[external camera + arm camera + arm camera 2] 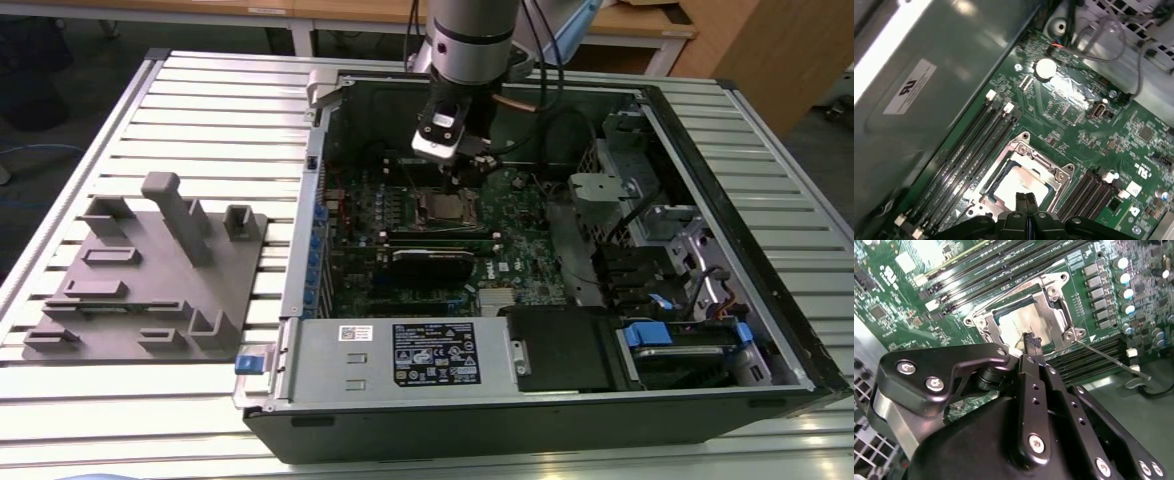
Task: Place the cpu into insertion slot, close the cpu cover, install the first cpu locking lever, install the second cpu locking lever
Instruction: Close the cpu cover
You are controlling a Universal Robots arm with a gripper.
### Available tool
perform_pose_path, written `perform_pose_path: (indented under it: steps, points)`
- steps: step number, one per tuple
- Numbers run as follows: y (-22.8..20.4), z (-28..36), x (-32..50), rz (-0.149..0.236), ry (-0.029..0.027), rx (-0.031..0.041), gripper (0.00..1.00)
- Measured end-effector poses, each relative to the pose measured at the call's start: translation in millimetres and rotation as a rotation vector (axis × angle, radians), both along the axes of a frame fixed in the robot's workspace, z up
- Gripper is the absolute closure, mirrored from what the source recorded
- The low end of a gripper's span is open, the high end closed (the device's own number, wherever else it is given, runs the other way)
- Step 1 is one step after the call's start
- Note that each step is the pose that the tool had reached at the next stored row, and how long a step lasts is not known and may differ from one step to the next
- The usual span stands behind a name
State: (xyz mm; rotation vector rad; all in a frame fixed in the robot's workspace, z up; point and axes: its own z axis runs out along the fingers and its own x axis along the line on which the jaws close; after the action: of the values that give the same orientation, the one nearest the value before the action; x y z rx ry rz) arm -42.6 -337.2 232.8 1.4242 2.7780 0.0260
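Your gripper's own body hides the near edge of the socket in both wrist views, and whether its tips touch anything there is hard to make out. Its fingers are pinched together, gripping nothing, right over the chip. The chip lies flat in the socket on the green board, inside the open computer case. The silvery cover frame lies down around it. One thin lever sticks out from a socket corner

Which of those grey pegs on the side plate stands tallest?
The upright post near the far edge of the plate; the blocks around it are much shorter.
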Motion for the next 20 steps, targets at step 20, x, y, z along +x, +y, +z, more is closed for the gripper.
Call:
perform_pose_path:
  steps: [20]
  points:
    - [0.0,-0.3,0.0,0.147,0.0,0.0001,0.9]
